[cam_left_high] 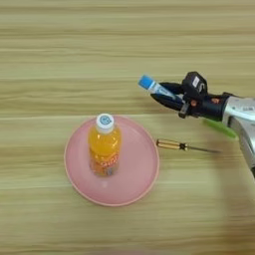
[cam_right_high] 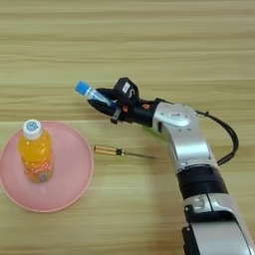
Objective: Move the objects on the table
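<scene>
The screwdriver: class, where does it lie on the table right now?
The screwdriver lies flat on the table, just right of the pink plate, with its yellow handle toward the plate, below the right gripper holding the blue tube.

I can't tell what room this is; I only see a wide light wooden table filling the frame.

Right arm entering from the lower right edge, silver forearm rising toward the picture's middle and bending leftward at the wrist, with a black cable looping along its right side. Right gripper pointing left, raised above the table, its two black fingers closed around the blue stick-shaped tube.
</scene>
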Tool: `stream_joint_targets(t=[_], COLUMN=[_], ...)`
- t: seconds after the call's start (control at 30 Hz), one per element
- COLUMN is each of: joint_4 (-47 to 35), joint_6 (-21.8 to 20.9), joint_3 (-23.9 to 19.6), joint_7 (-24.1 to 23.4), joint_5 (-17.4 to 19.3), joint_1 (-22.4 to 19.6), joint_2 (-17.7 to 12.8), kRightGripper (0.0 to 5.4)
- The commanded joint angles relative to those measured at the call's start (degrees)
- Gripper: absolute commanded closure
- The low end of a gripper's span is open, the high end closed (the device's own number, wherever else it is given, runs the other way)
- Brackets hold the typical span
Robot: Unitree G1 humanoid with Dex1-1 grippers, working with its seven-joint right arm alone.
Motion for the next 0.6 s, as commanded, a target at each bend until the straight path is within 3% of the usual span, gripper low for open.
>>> stream_joint_targets(t=[0.03, 0.3, 0.6], joint_4=[-9.19, -18.23, -17.28], joint_6=[0.93, 5.01, 5.90], joint_3=[-0.48, 3.16, 7.92], joint_7=[-1.73, -0.94, -1.00], joint_5=[1.77, 2.44, 0.75], joint_1=[-1.97, 0.77, 1.45], joint_2=[-0.51, 0.97, 2.79], kRightGripper=[4.00, 4.00, 4.00])
